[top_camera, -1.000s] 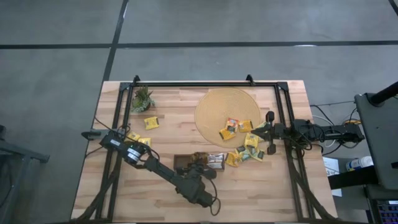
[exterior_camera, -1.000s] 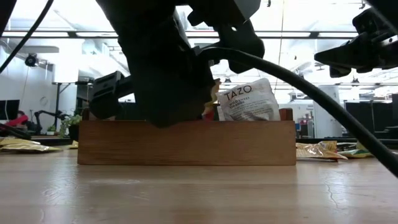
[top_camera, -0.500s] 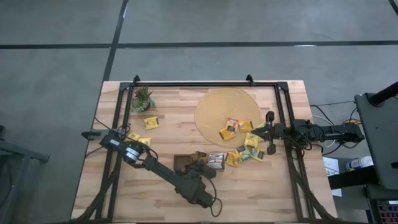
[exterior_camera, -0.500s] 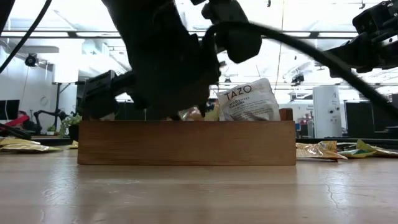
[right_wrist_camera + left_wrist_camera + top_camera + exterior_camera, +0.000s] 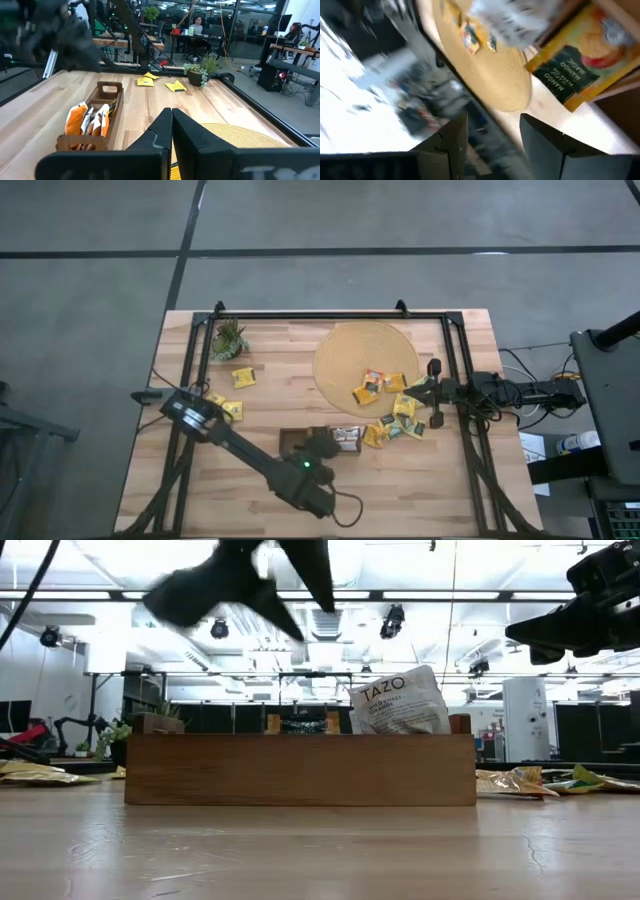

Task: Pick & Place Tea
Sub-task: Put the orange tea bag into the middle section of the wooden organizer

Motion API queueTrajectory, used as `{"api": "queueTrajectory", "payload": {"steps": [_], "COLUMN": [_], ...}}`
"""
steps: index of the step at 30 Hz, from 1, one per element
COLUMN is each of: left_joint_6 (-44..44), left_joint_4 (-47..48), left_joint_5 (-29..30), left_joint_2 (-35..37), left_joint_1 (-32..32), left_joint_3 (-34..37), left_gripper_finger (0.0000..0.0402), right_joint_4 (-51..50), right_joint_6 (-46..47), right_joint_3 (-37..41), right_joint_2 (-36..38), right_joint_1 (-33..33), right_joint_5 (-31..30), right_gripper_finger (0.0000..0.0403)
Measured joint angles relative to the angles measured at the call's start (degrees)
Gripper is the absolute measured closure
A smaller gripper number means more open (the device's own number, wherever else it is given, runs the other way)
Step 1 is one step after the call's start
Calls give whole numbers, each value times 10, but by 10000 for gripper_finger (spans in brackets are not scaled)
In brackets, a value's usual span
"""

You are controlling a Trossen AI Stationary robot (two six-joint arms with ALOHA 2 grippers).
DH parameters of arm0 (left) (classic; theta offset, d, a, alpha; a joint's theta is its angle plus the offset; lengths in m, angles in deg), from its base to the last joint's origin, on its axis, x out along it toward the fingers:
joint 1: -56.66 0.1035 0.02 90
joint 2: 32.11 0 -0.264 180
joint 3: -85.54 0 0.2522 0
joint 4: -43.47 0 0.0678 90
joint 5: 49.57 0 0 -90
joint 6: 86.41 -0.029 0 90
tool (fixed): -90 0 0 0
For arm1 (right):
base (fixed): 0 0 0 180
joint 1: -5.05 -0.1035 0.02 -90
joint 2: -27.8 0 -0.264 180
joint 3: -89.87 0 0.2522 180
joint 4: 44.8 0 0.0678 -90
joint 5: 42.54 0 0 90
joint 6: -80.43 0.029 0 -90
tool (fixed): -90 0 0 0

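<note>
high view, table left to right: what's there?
Two sachets by the left arm's base → plant → lone sachet → brown tray → round mat → sachet cluster → right gripper.

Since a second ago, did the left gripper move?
Yes. In the low view the left gripper has lifted from just behind the wooden tray to well above it.

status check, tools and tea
Left tool open above tray, empty. Right tool shut, parked at table's right edge. Sachets in tray. Nothing blocking.
</note>
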Motion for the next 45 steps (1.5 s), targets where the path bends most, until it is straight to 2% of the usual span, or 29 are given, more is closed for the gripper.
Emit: {"api": "queueTrajectory", "payload": {"steps": [7, 12, 14, 22, 26, 29, 33, 37, 42, 45], "left_joint_6": [302, 500, 553, 497, 500, 487, 498, 500, 431, 393], "left_joint_4": [1, -8, -24, -240, -335, -359, -368, -405, -554, -642], "left_joint_5": [-92, -84, -88, -112, -138, -166, -165, -160, -157, -174], "left_joint_2": [109, 195, 231, 342, 375, 396, 432, 479, 569, 632], "left_joint_1": [7, 7, 5, 5, 5, 7, 8, 8, 9, 10], "left_joint_3": [8, 58, 88, 247, 318, 351, 389, 459, 579, 648], "left_gripper_finger": [230, 230, 230, 230, 230, 230, 230, 230, 230, 230], "right_joint_4": [0, 0, 0, 0, 0, 0, 0, 0, 0, 0], "right_joint_6": [0, 0, 0, 0, 0, 0, 0, 0, 0, 0], "right_joint_3": [0, 0, 0, 0, 0, 0, 0, 0, 0, 0], "right_joint_2": [0, 0, 0, 0, 0, 0, 0, 0, 0, 0], "right_joint_1": [0, 0, 0, 0, 0, 0, 0, 0, 0, 0], "right_joint_5": [0, 0, 0, 0, 0, 0, 0, 0, 0, 0], "right_gripper_finger": [394, 394, 394, 394, 394, 394, 394, 394, 394, 394]}}
